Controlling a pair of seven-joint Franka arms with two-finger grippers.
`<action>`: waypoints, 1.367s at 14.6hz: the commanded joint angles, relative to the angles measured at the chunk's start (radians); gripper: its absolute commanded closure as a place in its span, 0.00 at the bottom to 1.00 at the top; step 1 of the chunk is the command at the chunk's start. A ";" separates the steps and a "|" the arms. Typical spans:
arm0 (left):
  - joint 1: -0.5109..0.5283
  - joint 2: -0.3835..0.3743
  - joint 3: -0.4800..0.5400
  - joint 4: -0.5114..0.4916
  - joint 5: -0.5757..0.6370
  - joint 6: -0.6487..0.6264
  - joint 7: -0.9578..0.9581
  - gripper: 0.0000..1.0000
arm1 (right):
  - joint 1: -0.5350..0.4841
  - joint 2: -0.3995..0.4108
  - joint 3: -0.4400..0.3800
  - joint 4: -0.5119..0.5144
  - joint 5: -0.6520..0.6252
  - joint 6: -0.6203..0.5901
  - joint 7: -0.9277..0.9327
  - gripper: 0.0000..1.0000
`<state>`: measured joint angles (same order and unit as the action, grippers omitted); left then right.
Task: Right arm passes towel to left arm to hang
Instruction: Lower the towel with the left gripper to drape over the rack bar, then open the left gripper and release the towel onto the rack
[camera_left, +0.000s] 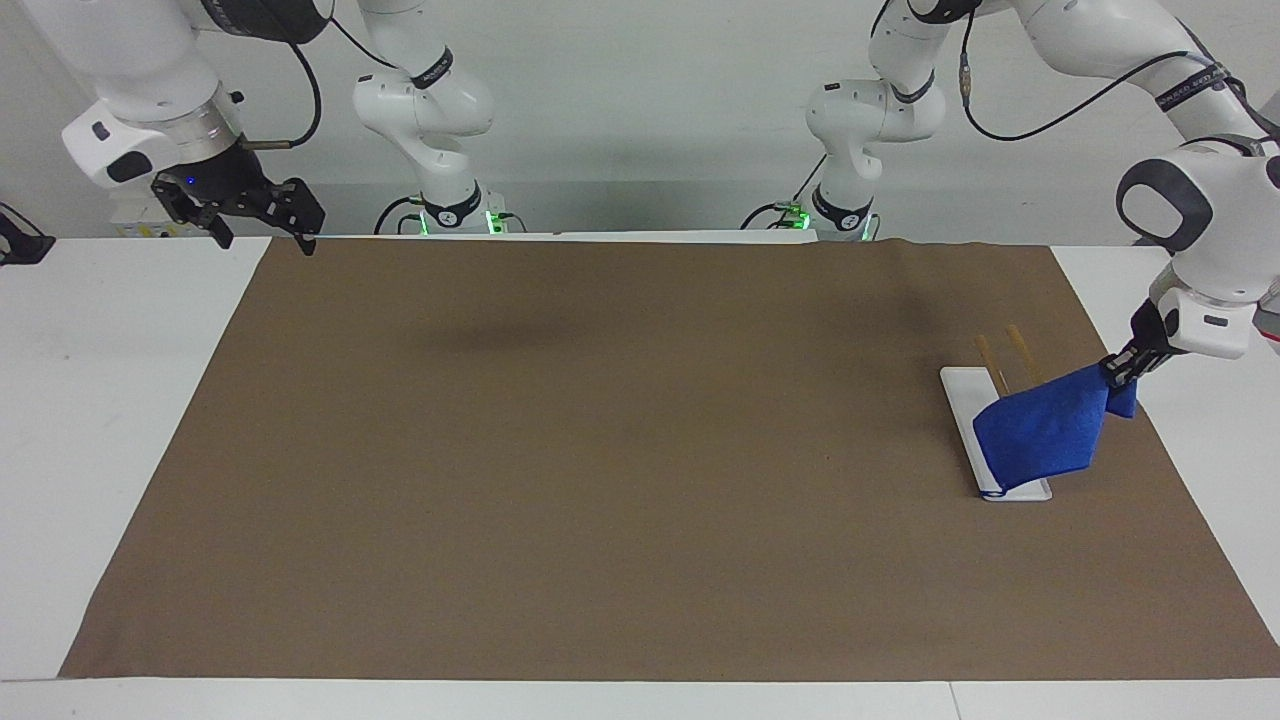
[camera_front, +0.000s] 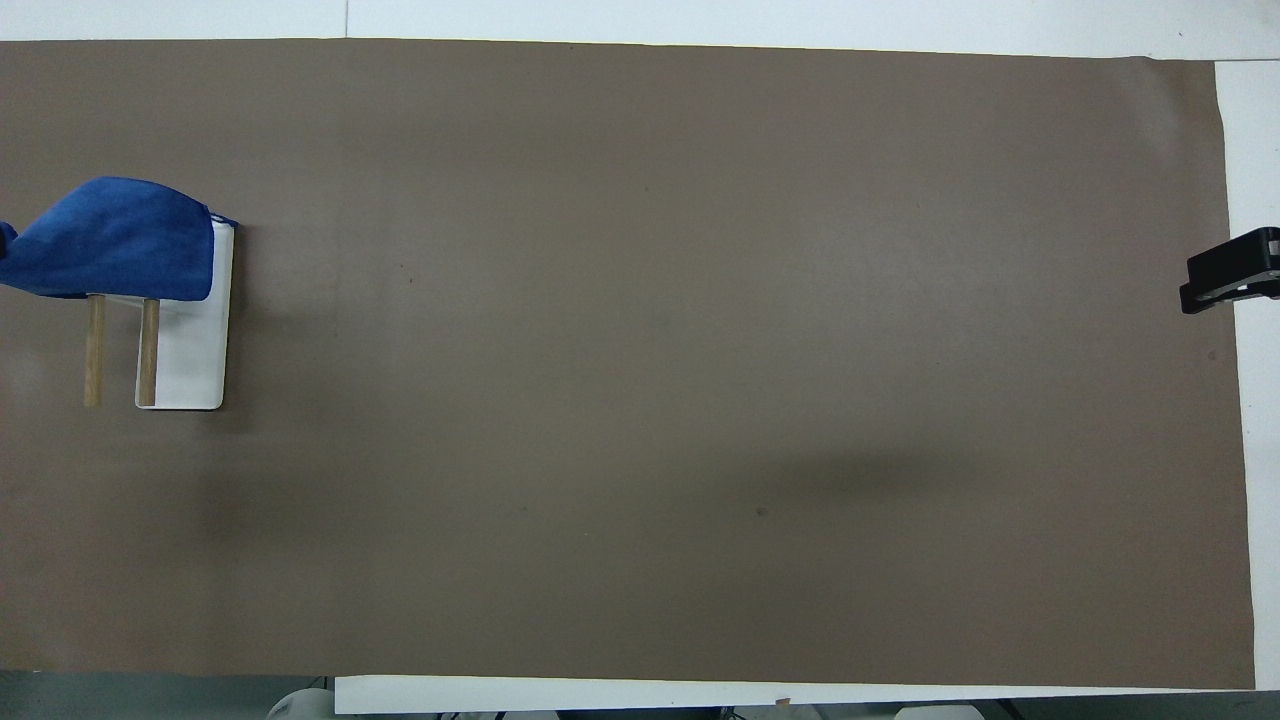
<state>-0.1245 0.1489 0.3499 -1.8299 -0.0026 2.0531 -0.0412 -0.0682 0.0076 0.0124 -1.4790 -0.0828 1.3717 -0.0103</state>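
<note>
Left gripper pinching blue towel corner over wooden-barred rack at left arm's table end; draw cloth evenly across bars before letting go; right gripper waits, spread

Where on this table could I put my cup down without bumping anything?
Nearly all the brown mat is bare, from the waiting right gripper to the white rack. It is crowded only at the left arm's end, where the left gripper holds the blue towel over that rack.
</note>
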 joint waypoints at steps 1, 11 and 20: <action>-0.003 -0.026 0.008 -0.020 -0.016 -0.037 0.014 0.97 | -0.005 -0.014 0.000 -0.015 0.017 -0.006 -0.019 0.00; -0.003 -0.048 0.008 -0.048 -0.017 -0.044 0.017 0.84 | -0.005 -0.014 0.000 -0.015 0.018 -0.006 -0.019 0.00; -0.003 -0.032 0.001 0.001 -0.016 -0.070 0.026 0.02 | -0.005 -0.014 0.000 -0.015 0.018 -0.006 -0.019 0.00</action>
<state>-0.1247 0.1284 0.3501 -1.8452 -0.0033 2.0104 -0.0365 -0.0682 0.0076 0.0124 -1.4790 -0.0828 1.3717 -0.0103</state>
